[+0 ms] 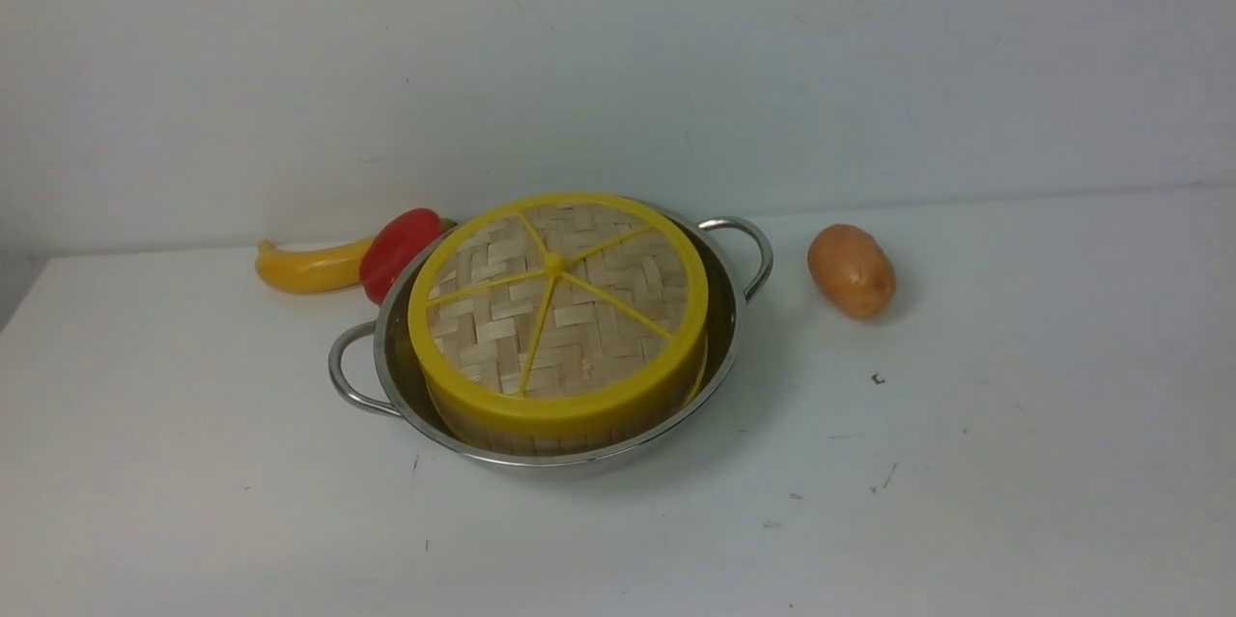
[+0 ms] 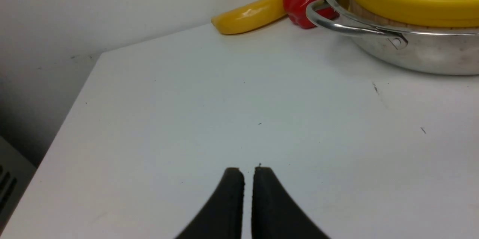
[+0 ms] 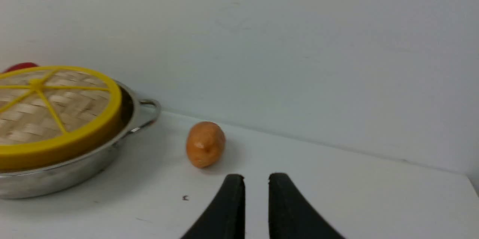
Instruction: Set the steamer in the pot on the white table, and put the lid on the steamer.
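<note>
Mostly hidden steamer point(image 1: 541, 434) under lid point(image 1: 558, 308) in pot point(image 1: 719, 347), pepper point(image 1: 398, 250) half behind it, left tool point(image 2: 249, 173) nearly together, right tool point(image 3: 256, 181) slightly apart, both empty.

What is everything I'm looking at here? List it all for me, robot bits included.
pot: one, shiny steel with two loop handles, middle of the table
steamer: one, bamboo, sitting inside the pot
lid: one, woven bamboo with yellow rim and spokes, on top of the steamer
red pepper: one, red, behind the pot on its left
banana: one, yellow, left of the pepper, near the wall
potato: one, brown-orange, right of the pot
white table: one, white with small dark specks, under everything
left gripper: one, black, fingers nearly together, empty, above bare table
right gripper: one, black, fingers slightly apart, empty, high above the table
</note>
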{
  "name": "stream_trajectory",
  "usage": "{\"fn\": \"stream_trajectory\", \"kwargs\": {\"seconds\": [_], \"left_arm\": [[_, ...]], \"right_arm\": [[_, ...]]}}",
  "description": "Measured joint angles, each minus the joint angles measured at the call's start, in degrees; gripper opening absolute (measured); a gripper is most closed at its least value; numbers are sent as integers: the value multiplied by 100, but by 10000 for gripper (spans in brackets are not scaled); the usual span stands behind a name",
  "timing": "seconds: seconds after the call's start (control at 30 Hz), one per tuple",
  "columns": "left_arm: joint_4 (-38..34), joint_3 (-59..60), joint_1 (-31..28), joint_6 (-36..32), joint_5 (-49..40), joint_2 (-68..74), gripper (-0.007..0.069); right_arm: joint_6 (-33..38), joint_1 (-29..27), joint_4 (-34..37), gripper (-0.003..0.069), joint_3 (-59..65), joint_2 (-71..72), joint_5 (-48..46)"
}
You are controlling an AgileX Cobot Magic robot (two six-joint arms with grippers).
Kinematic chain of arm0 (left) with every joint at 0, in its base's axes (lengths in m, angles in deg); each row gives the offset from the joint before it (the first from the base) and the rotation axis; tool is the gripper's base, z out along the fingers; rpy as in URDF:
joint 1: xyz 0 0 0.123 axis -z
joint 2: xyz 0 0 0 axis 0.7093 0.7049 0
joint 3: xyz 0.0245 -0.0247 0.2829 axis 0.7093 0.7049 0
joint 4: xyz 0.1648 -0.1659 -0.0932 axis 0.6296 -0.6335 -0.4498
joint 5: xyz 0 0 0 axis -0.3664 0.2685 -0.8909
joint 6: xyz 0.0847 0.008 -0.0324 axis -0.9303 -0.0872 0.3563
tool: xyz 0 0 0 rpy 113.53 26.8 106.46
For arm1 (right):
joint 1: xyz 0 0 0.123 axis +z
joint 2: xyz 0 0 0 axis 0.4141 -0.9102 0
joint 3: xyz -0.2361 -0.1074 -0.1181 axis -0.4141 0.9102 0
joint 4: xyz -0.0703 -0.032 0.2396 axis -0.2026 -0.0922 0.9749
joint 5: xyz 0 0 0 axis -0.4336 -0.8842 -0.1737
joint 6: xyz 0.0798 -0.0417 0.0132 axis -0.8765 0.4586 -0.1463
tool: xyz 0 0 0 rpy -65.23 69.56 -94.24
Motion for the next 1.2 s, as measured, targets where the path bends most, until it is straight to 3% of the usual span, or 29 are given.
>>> {"fn": "stream_trajectory", "kwargs": {"seconds": [0.13, 0.33, 1.2], "left_arm": [[0, 0, 0, 0, 0, 0, 31], [0, 0, 0, -5, 0, 0, 31], [1, 0, 0, -5, 2, 0, 31]], "right_arm": [[-379, -659, 185, 139, 1217, 551, 710], [-471, -1212, 546, 153, 2016, 1153, 941], [-490, -1259, 712, 208, 2033, 1408, 888]]}}
